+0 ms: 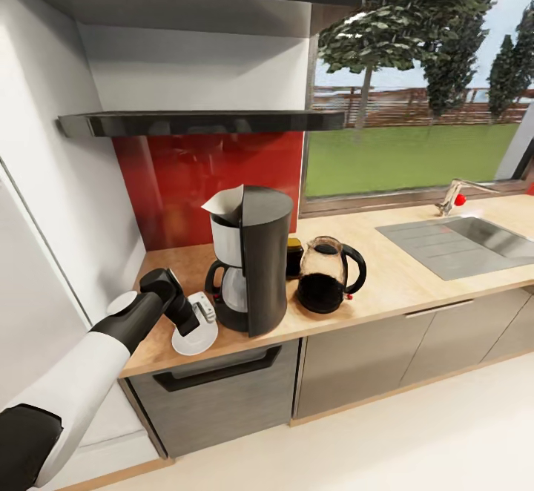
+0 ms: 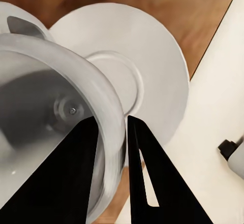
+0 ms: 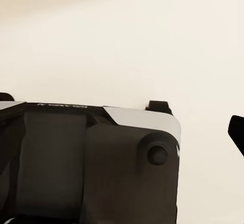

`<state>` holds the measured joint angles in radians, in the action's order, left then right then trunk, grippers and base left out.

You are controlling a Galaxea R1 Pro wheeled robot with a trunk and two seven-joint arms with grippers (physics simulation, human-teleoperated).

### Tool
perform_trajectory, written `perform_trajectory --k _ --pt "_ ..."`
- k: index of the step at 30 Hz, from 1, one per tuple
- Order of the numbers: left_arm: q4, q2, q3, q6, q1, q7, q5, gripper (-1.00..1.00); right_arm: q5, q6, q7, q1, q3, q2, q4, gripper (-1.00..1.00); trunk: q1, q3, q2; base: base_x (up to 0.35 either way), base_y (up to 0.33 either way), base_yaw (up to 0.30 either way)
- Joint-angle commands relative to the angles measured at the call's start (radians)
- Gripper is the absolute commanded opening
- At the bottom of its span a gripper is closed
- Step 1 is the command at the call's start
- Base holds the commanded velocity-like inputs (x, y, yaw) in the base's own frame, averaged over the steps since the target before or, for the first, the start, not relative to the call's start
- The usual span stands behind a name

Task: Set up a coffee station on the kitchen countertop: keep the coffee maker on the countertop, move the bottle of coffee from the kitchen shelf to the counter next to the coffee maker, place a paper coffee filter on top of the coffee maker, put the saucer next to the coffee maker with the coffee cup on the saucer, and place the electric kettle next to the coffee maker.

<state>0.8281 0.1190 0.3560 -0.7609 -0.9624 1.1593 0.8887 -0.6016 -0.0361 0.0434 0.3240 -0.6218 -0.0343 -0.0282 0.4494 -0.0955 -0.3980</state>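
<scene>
While the left tool (image 2: 112, 148) pinches the rim of the coffee cup (image 2: 46, 107), one black finger (image 2: 66, 183) sits inside the bowl and the other outside the wall, and the cup hangs tilted over the saucer (image 2: 147, 66). Whether the cup touches the saucer cannot be told. From the head view, the saucer (image 1: 194, 339) lies on the counter (image 1: 400, 276) at its front left corner, just beside the coffee maker (image 1: 252, 268), with the left tool (image 1: 199, 314) above it. A paper coffee filter (image 1: 225, 205) stands in the open top of the coffee maker, its pointed edge raised. On the other side of the machine, the bottle of coffee (image 1: 294, 256) shows only partly, tucked between the coffee maker and the electric kettle (image 1: 326, 276), which stands near the machine with its handle facing the steel sink (image 1: 460, 242). A glossy black kitchen shelf (image 1: 200, 122) runs above the red splashback. The right wrist view shows a dark part of the robot's body over pale floor, and the right tool's state cannot be told.
</scene>
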Motion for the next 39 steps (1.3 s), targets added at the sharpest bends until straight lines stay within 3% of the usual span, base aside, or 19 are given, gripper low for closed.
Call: perform_trajectory --k 1,27,39 --pt "0.002 0.001 0.003 -0.006 -0.001 0.006 0.006 -1.0 -0.01 -0.004 0.004 0.002 -0.007 0.0 0.002 1.0 0.001 -0.001 -0.002 0.0 0.0 0.0" --pt "-0.011 0.001 -0.01 -0.004 0.002 0.013 -0.017 -1.0 -0.01 -0.004 0.004 0.001 -0.007 -0.001 0.002 1.0 0.001 0.038 -0.002 0.0 0.0 0.0" --pt "-0.012 0.003 -0.008 0.0 0.002 0.105 -0.012 -1.0 -0.009 -0.004 0.004 0.001 -0.007 -0.001 0.002 1.0 0.001 0.039 -0.002 0.0 0.0 0.0"
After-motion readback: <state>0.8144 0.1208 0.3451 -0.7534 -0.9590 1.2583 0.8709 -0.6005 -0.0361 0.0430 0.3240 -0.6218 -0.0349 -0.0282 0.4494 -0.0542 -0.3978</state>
